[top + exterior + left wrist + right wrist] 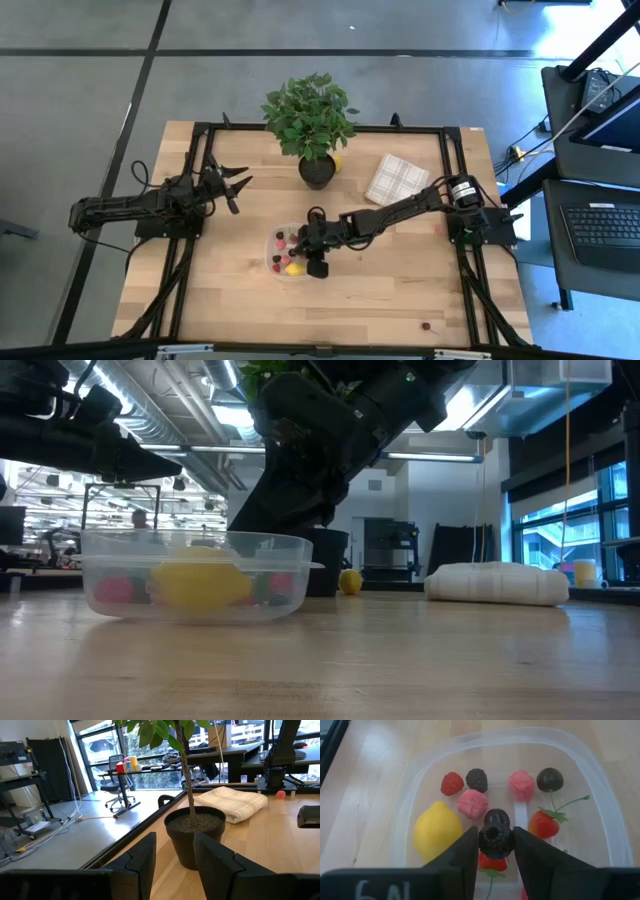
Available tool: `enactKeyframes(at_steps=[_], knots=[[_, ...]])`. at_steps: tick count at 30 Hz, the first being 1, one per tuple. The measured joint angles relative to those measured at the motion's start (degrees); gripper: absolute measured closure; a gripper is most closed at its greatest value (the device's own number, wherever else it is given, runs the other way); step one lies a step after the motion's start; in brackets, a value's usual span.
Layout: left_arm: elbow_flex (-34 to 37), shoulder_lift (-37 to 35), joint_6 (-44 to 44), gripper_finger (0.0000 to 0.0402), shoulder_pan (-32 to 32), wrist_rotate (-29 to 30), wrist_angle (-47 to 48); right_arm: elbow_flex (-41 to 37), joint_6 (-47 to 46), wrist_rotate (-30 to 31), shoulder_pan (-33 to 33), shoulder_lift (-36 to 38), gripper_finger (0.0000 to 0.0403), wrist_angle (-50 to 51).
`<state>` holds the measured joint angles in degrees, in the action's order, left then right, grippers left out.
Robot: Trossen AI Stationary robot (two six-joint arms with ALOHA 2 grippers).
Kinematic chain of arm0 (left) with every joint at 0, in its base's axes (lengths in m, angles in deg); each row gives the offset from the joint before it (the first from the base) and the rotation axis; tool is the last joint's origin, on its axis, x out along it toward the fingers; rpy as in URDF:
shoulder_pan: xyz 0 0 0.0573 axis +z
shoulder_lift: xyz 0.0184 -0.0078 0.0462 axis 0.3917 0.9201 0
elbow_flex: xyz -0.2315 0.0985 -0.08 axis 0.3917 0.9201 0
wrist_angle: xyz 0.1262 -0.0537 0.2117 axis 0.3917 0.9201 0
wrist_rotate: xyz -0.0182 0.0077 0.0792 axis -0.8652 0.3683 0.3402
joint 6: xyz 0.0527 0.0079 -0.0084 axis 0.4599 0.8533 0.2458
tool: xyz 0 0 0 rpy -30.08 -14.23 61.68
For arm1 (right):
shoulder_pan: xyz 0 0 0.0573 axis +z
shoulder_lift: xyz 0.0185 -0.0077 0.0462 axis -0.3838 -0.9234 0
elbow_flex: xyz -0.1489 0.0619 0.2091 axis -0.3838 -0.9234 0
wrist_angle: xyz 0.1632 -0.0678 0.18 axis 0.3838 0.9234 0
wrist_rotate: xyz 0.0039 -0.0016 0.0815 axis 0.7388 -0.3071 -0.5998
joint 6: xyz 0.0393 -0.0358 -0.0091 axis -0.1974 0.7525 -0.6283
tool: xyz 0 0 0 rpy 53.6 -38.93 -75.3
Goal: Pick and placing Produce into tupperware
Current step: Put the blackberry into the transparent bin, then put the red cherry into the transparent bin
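Note:
The clear tupperware [272, 262] stands on the table's middle, slightly toward the near edge. It holds several pieces of produce: a yellow lemon [437, 830], red and pink berries [473, 803], a dark cherry [550, 779] and a strawberry [543, 823]. My right gripper [316, 262] reaches over the tupperware's right side, shut on a dark berry [496, 832]. At the table's left, my left gripper [235, 185] hangs level above the wood. Its fingers stand a little apart with nothing between them. My right gripper pinches the dark berry by its two sides [482, 839] between its two fingers. The fingers slant down from the table's right. The berry hangs clear above the produce in the tupperware [600, 785].
A potted plant [312, 120] stands at the far middle, with a small yellow piece [337, 162] beside its pot. A folded checked cloth [396, 180] lies right of it. One red piece [426, 325] lies near the table's front edge. Black frame rails run along the sides.

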<state>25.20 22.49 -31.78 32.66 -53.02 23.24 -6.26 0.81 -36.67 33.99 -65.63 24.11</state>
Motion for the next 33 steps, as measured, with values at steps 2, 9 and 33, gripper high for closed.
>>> enactKeyframes(at_steps=[2, 9, 33], knots=[[0.0, 0.0, 0.0, 0.0276, 0.0, 0.0, 0.0, 0.0, 0.0, 0.0, 0.0, 0.0, 0.0273, 0.0], [0.0, 0.0, 0.0, 0.0276, 0.0, 0.0, 0.0, 0.0, 0.0, 0.0, 0.0, 0.0, 0.0239, 0.6], [0.0, 0.0, 0.0, 0.0276, 0.0, 0.0, 0.0, -0.1, -31.8, 0.9, 13.3, 13.0, 0.0212, 40.6]])
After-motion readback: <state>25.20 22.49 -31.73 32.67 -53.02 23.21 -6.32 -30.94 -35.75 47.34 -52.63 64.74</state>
